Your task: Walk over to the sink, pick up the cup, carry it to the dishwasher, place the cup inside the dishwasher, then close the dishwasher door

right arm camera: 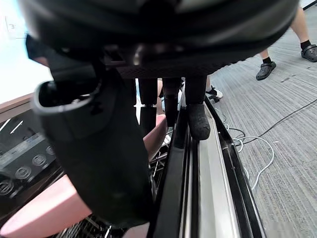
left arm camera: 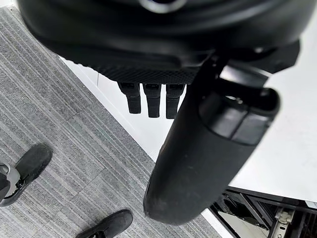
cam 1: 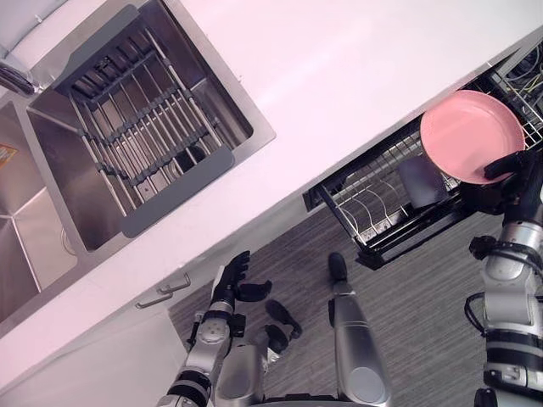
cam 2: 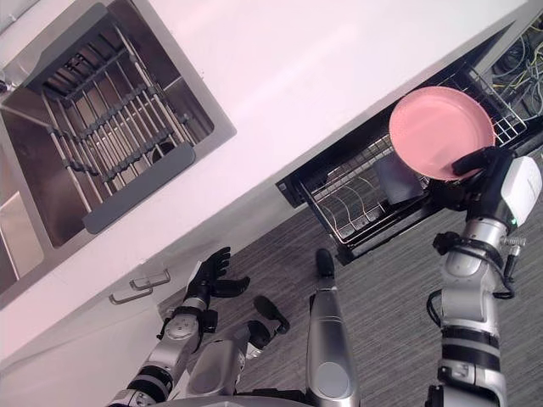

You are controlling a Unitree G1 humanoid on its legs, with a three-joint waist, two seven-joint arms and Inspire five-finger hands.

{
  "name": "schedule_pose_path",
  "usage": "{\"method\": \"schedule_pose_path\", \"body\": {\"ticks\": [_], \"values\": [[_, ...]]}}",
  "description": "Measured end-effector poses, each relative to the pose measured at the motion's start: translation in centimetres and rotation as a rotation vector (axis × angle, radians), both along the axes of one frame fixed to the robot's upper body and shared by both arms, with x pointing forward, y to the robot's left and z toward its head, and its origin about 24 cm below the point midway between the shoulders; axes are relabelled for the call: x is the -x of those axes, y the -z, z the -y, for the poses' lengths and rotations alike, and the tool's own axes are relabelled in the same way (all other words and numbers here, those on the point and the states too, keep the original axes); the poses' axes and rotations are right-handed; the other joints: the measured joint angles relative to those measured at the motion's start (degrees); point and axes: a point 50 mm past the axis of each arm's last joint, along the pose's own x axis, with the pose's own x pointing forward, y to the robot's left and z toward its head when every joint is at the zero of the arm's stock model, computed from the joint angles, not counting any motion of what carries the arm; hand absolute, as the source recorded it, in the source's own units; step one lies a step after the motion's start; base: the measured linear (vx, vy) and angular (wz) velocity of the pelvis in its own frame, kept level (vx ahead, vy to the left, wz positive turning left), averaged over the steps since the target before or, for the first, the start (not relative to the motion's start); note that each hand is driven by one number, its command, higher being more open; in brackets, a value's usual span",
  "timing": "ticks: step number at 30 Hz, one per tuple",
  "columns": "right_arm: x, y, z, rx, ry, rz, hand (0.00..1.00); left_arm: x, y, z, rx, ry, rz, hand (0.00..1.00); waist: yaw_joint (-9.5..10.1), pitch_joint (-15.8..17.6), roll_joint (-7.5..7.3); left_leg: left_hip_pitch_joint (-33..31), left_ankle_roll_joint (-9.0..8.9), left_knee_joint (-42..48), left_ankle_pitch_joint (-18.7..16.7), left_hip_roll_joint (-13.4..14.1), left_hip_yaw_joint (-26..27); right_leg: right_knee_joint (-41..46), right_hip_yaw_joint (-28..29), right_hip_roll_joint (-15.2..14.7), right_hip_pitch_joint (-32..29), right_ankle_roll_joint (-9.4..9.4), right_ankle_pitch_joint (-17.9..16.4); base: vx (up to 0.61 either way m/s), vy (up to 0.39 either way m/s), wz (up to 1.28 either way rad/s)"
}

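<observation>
My right hand [cam 1: 509,174] is shut on the rim of a pink plate [cam 1: 471,134] and holds it tilted above the pulled-out wire rack [cam 1: 373,199] of the dishwasher. In the right wrist view the plate [right arm camera: 44,208] is pinched between thumb and fingers over the rack. A grey cup-like item [cam 1: 422,180] stands in the rack just under the plate. My left hand [cam 1: 233,280] hangs open and holds nothing, low in front of the cabinet, its fingers [left arm camera: 152,99] straight. No cup is in either hand.
A steel sink [cam 1: 51,199] with a grey drying rack [cam 1: 140,127] across it is set in the white counter [cam 1: 339,76] at the left. Cabinet handles [cam 1: 165,292] lie beside my left hand. A person's feet [right arm camera: 267,69] stand on the grey carpet beyond the dishwasher.
</observation>
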Motion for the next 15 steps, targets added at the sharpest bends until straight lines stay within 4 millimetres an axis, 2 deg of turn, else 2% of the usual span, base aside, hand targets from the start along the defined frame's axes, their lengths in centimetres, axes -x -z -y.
{"method": "schedule_pose_path", "body": {"ticks": [9, 15], "values": [[2.7, 0.3, -1.9, 0.074, -0.028, -0.007, 0.3, 0.0, 0.0, 0.1, -0.004, 0.007, -0.001, 0.9, 0.28, 0.0, -0.53, -0.2, 0.13, 2.5, -1.3, 1.2, -0.2, 0.3, -0.2, 0.6, 0.5, 0.04, 0.0, 0.0, -0.002, 0.0], [3.2, 0.9, -2.3, 0.073, -0.058, -0.045, 0.3, 0.4, 0.3, 0.1, -0.014, 0.027, -0.014, 0.9, -0.04, 0.0, -3.11, -1.5, 0.68, 4.6, -2.4, 1.4, -1.4, 0.4, -0.8, 0.1, 0.6, 0.29, 0.0, -0.01, 0.004, 0.06]]}}
